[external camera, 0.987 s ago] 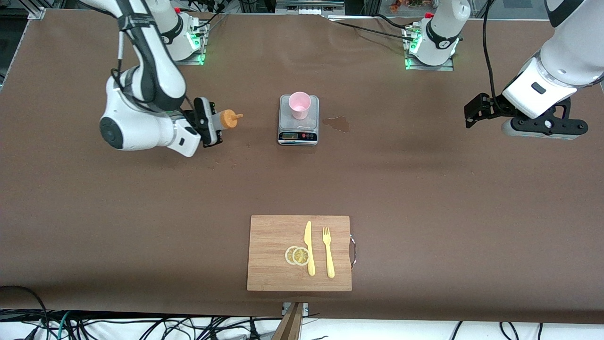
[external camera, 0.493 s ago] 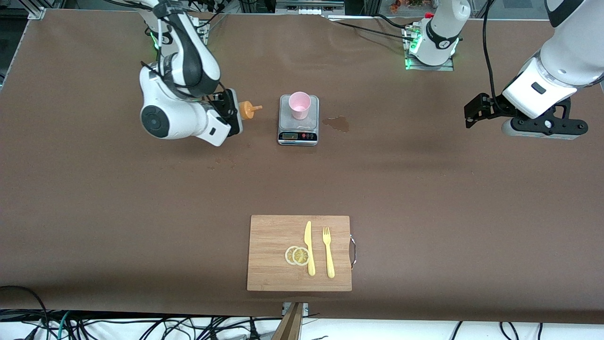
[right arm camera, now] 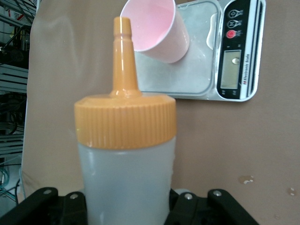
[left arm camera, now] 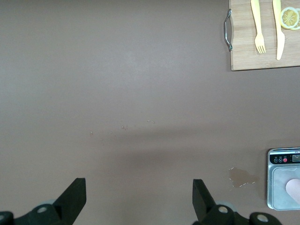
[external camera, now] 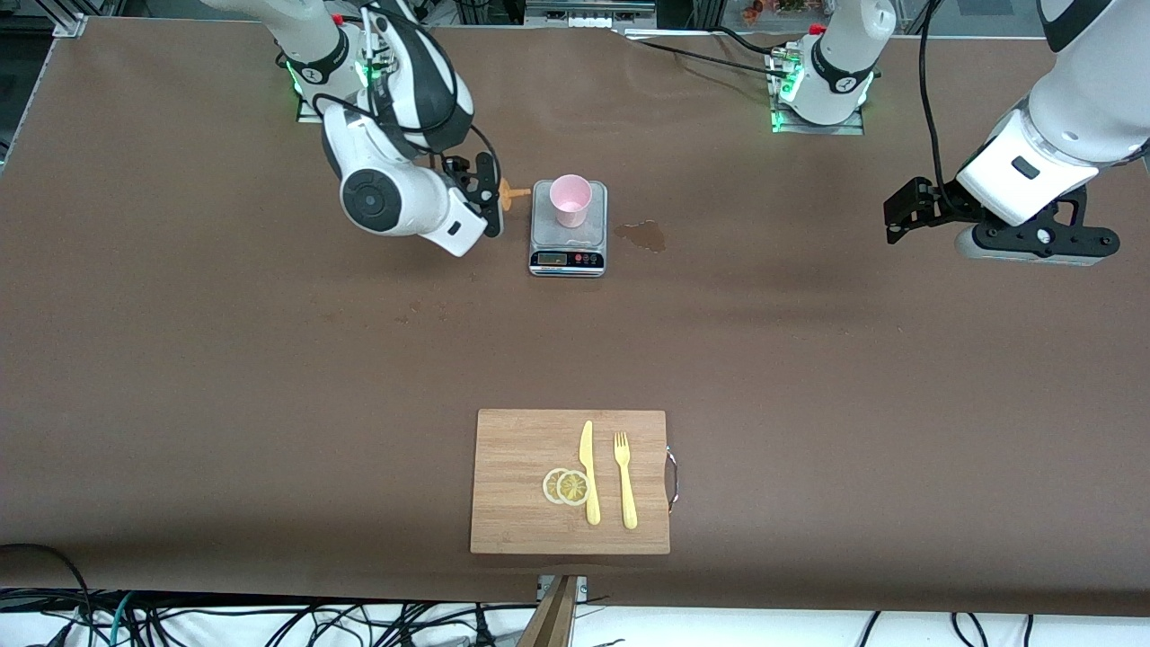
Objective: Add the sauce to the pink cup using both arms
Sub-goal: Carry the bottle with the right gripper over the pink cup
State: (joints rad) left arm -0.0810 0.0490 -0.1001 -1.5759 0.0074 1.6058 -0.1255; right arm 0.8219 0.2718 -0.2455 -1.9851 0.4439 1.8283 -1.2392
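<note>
The pink cup point(external camera: 570, 199) stands on a small kitchen scale point(external camera: 593, 234). My right gripper point(external camera: 490, 193) is shut on the sauce bottle point(external camera: 514, 193) and holds it tilted on its side just beside the scale, orange nozzle pointing at the cup. In the right wrist view the bottle point(right arm camera: 125, 173) fills the middle, with the cup point(right arm camera: 157, 28) and the scale point(right arm camera: 234, 61) just past its nozzle. My left gripper point(external camera: 898, 216) is open and empty, waiting above the table at the left arm's end. In its wrist view point(left arm camera: 139, 187) the cup point(left arm camera: 294, 190) shows at the edge.
A wooden cutting board point(external camera: 521, 485) lies near the table's front edge, with a yellow knife point(external camera: 588, 472), a yellow fork point(external camera: 625, 481) and lemon slices point(external camera: 566, 486) on it. A wet stain point(external camera: 642, 235) marks the table beside the scale, toward the left arm's end.
My right arm has carried the sauce bottle toward the scale, so the nozzle is now close to the scale's edge. The left arm has not moved.
</note>
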